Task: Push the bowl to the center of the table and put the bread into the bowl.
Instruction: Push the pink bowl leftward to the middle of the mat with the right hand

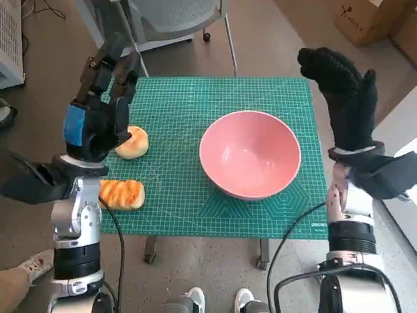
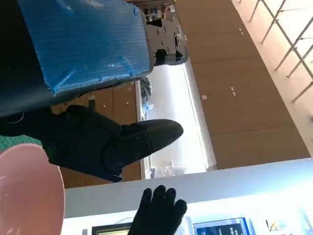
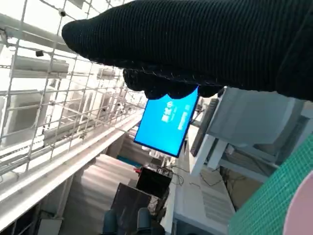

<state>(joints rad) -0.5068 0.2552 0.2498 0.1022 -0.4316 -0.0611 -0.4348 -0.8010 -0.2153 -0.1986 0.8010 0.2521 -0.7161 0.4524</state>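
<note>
A pink bowl (image 1: 251, 153) stands upright on the green cutting mat (image 1: 182, 111), right of the mat's middle; its rim also shows in the left wrist view (image 2: 29, 191). A round bun (image 1: 133, 142) lies at the mat's left side, and a glazed oblong bread (image 1: 121, 193) lies nearer the front left corner. My left hand (image 1: 101, 107) hangs raised over the left edge, well above the round bun, fingers spread and holding nothing. My right hand (image 1: 345, 98) is lifted upright beside the bowl's right side, fingers extended, empty.
A chair base (image 1: 176, 19) stands on the floor beyond the table's far edge. A cardboard box (image 1: 371, 19) sits at the far right. A person's shoes (image 1: 215, 301) show below the table's front edge. Cables hang along both forearms.
</note>
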